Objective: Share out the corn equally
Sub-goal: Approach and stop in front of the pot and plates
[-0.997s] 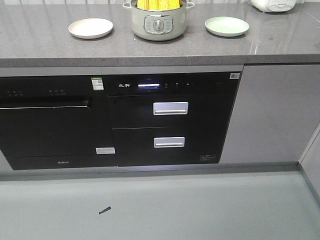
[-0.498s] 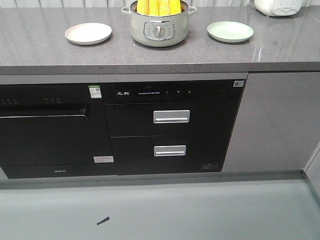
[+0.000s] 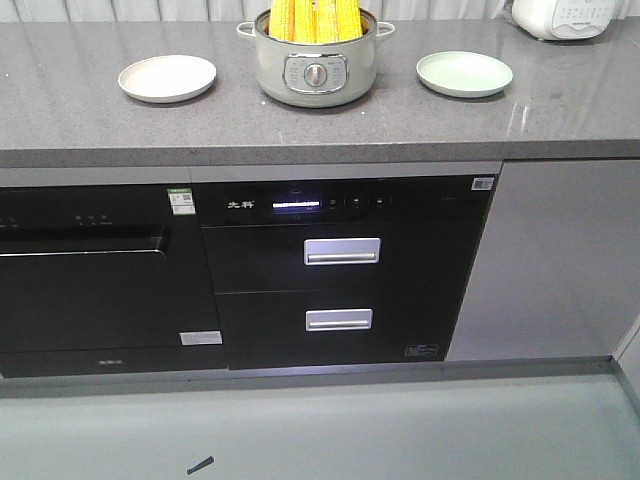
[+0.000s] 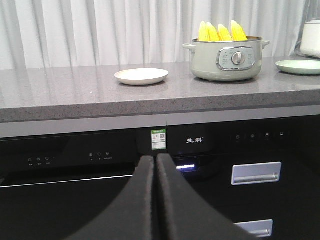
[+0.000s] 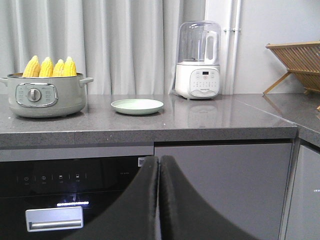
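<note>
With left claw [image 4: 156,200] and right claw [image 5: 159,200] clenched empty, I fear corn [image 3: 313,18] packed in the pot [image 3: 315,75] near the counter's [image 3: 300,130] middle snagging neighbours.

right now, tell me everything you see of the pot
The pot is round, pale grey-green and glossy, with two side handles and a silver front panel with a dial. Lidless, it stands upright on the grey countertop between a cream plate and a green plate, touching neither. Four yellow corn cobs stand in it, tips above the rim.
</note>
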Controlling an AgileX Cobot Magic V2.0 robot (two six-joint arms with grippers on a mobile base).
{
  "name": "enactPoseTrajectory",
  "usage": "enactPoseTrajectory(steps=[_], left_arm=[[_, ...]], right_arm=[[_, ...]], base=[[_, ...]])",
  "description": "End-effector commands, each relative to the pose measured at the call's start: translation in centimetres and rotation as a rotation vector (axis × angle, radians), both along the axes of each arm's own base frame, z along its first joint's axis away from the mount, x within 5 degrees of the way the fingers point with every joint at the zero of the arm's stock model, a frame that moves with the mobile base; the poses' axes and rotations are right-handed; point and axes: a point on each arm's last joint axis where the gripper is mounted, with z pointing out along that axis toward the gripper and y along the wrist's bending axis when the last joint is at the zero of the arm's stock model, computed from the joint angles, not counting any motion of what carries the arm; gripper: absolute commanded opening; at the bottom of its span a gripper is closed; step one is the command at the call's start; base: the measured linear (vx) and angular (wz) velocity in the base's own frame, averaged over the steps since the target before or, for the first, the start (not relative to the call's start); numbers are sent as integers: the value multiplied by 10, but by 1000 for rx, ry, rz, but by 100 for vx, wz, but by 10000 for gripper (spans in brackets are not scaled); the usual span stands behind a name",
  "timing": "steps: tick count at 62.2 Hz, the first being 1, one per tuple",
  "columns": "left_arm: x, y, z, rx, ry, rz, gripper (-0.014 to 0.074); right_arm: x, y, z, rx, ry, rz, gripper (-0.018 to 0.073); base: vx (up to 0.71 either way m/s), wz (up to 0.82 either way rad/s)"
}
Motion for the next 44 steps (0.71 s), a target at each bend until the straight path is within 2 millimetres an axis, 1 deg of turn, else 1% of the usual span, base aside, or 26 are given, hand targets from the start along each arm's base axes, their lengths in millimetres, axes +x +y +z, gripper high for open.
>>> enactPoseTrajectory(steps=[1, 44], left_arm=[[-1, 1, 2, -10, -72, 12, -6], [-1, 1, 2, -10, -72, 12, -6]], right_arm=[[-1, 0, 5, -18, -75, -2, -3], [-1, 0, 5, -18, -75, -2, -3]], base=[[12, 0], [12, 1]])
